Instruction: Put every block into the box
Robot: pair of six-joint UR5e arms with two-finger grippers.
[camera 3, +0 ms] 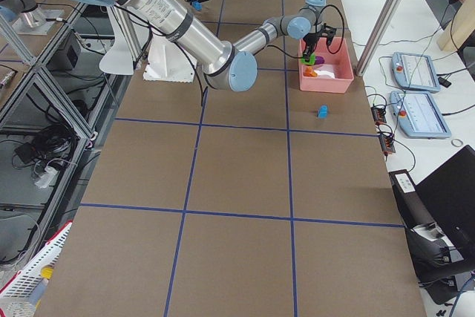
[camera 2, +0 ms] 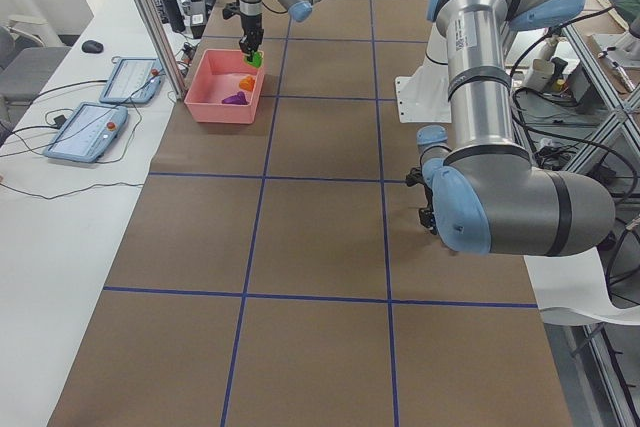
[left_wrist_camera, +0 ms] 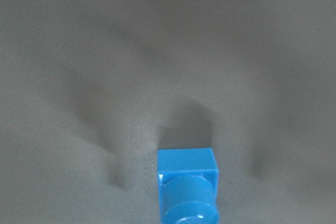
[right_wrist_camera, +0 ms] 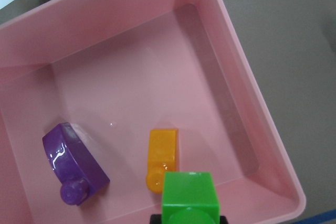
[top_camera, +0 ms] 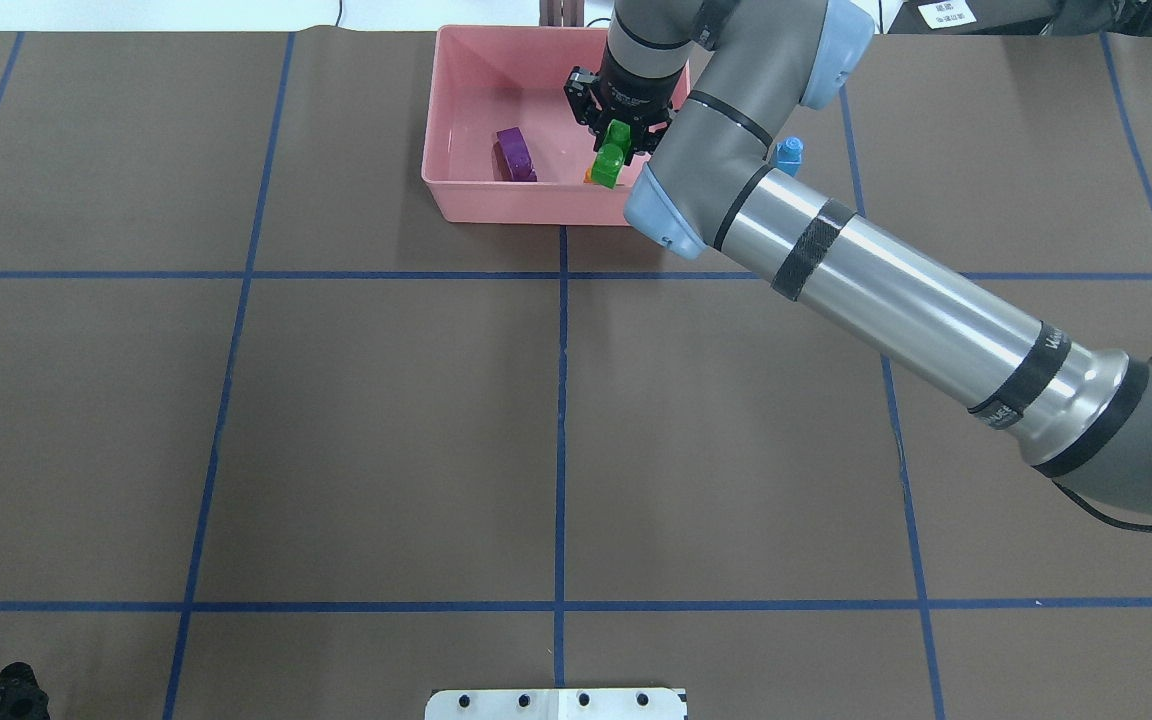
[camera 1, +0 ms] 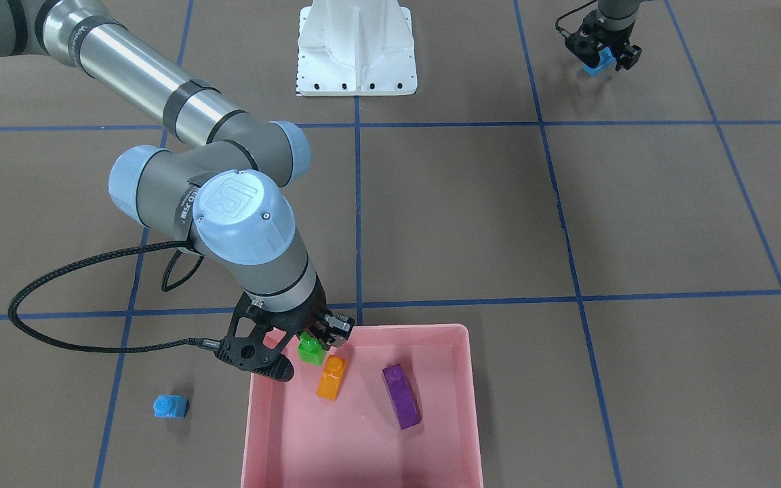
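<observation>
1. Right fingers [camera 1: 328, 331]: closed on the green brick [camera 1: 311, 351], which hangs just inside the box [camera 1: 363, 447] near one corner, over the end of the orange brick [camera 1: 331, 377].
2. Box contents: the orange brick and the purple brick [camera 1: 401, 396], both lying on the floor, apart from each other.
3. Left fingers [camera 1: 626, 57]: far across the table [camera 1: 634, 217], still open, closing on the long blue brick [camera 1: 597, 66]. It is not lifted.
4. Light-blue brick [camera 1: 171, 407]: on the table, outside the box, near its wall.
5. Step in hand, as judged: depositing the green brick. The next move is to part the fingers. The brick would probably land on or against the orange one, so a small shift toward bare floor would help. Two bricks remain outside.
6. View differences:
   - The right wrist view gives the box floor and the green brick's position over it, but not the light-blue brick.
   - The front-facing view shows both outstanding bricks.
   - The overhead view catches only a dark corner of the left fingers.
   - The left wrist view shows the blue brick end-on, and no box.
</observation>
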